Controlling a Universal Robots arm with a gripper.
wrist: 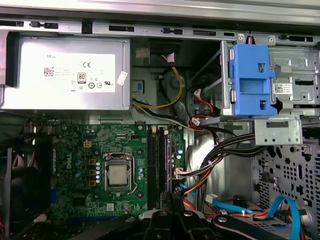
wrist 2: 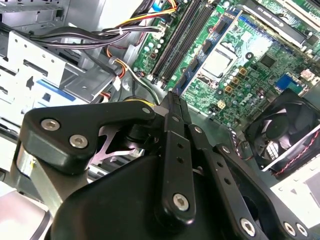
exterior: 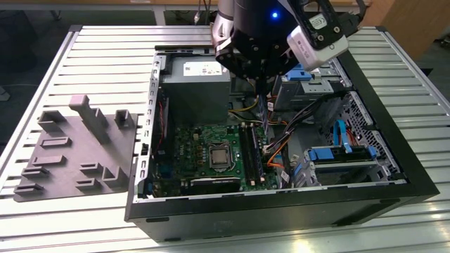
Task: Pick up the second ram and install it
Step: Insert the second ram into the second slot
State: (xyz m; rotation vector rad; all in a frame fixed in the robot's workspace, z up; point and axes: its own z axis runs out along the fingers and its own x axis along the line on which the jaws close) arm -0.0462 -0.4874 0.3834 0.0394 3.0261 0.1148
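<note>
The gripper (exterior: 264, 100) is hanging inside the open PC case (exterior: 281, 205), right over the slots (exterior: 251, 153) beside the CPU (exterior: 219, 156), and its fingers (wrist 2: 172, 107) are sitting pinched together, and there's something thin between them. I'm spotting the ram for sure: it's what the fingers are holding. The grey tray (exterior: 70, 153) is lying on the surface (exterior: 56, 221) toward the exterior view's left of the case.

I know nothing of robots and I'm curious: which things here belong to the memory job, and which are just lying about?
Job: gripper, the second ram it holds, memory slots.
Lying about: grey tray, power supply, blue drive bracket, fan.
</note>
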